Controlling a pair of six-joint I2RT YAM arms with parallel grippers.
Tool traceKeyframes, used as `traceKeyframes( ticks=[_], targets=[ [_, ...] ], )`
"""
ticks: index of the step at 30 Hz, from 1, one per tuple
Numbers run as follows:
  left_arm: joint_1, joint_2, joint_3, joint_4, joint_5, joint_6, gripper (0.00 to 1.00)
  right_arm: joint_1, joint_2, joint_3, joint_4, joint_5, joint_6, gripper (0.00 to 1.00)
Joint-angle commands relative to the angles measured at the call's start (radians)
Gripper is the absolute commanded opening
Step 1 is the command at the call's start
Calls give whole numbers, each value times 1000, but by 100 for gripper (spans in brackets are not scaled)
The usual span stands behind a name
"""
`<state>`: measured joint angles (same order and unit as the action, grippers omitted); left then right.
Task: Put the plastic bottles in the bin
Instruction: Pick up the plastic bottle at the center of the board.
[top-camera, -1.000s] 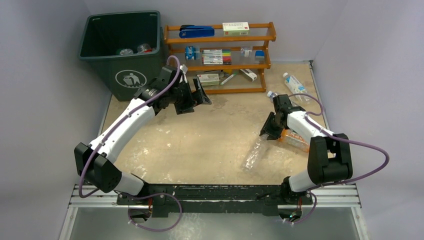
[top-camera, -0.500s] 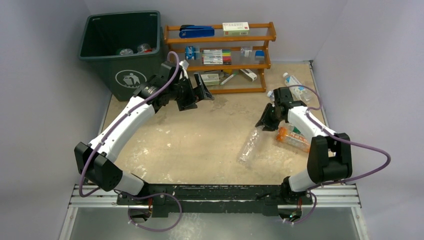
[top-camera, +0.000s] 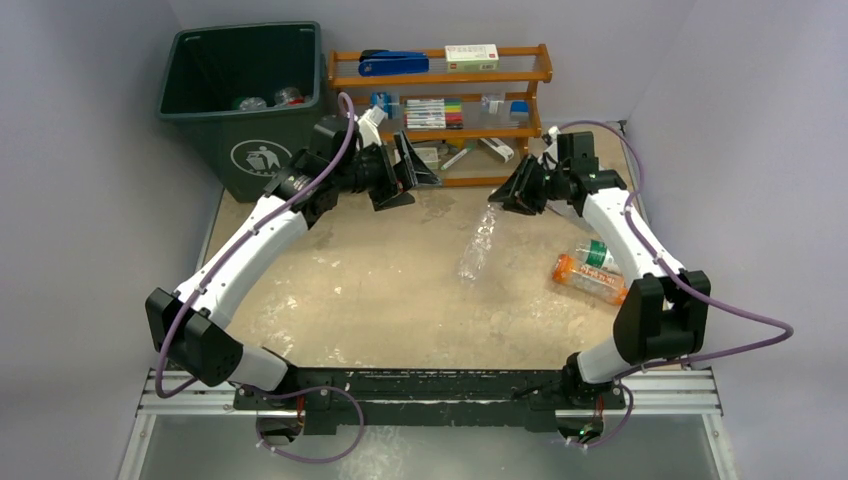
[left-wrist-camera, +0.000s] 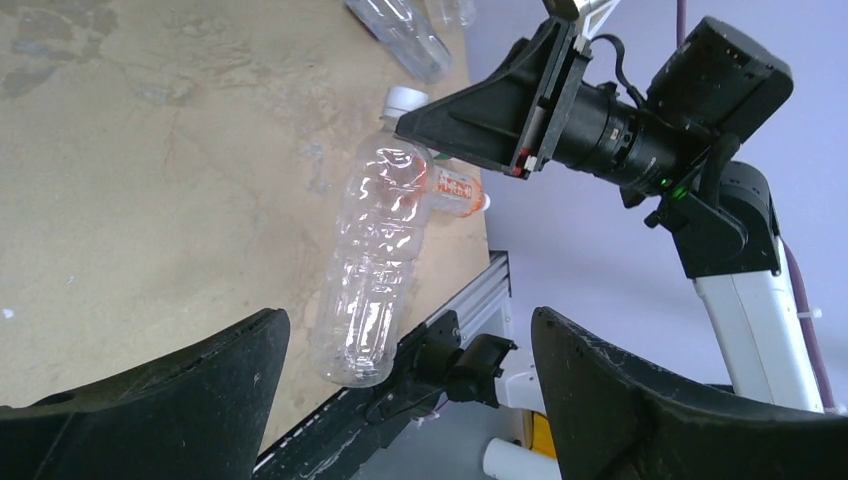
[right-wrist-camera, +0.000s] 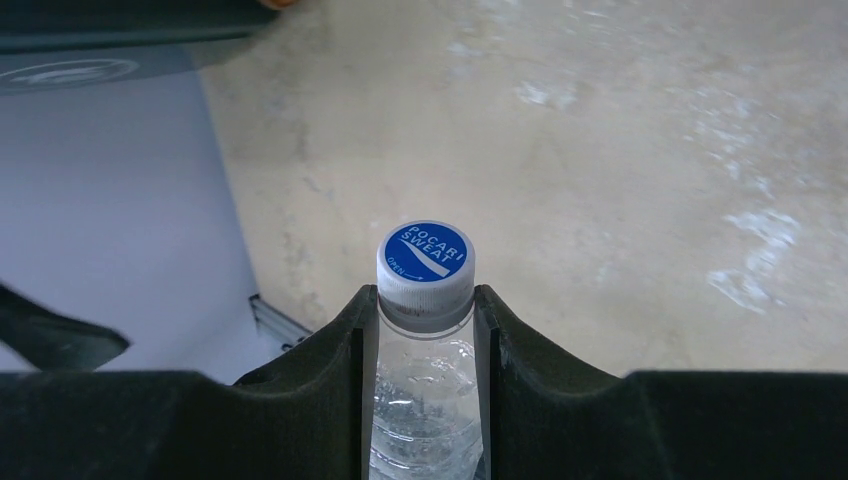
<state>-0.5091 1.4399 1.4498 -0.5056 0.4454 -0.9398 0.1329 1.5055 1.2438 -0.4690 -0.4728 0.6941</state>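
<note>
Left claw (top-camera: 405, 178): spread, holding nothing, in front of the wooden rack (top-camera: 440, 78), near the bin.
Right claw (right-wrist-camera: 425, 300): pinching the clear bottle (top-camera: 476, 245) at the neck, just under its blue cap (right-wrist-camera: 425, 252).
Clear bottle: hangs tilted above the desk (top-camera: 380, 300).
Bin (top-camera: 225, 150): rear left, beside the rack, bottles inside.
Orange bottle (top-camera: 588, 278): lying on the desk, right side.

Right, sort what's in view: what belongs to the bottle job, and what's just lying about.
Job: green bin, bottles inside it, clear bottle, orange bottle.
Lying about: wooden rack, blue stapler, markers, white box.
</note>
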Motion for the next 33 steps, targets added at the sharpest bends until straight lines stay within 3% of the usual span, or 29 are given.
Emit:
traceKeyframes(
  ticks=[1,15,33],
  targets=[
    [1,-44,-2,95,76,13,91,6,25,109,25,-189,19,5],
    [0,-54,-10,147,159,44,91,5,23,174,199,-411,243,6],
    [-25,-66,-38,146,141,59,91,5,82,335,289,-340,428,5]
  ],
)
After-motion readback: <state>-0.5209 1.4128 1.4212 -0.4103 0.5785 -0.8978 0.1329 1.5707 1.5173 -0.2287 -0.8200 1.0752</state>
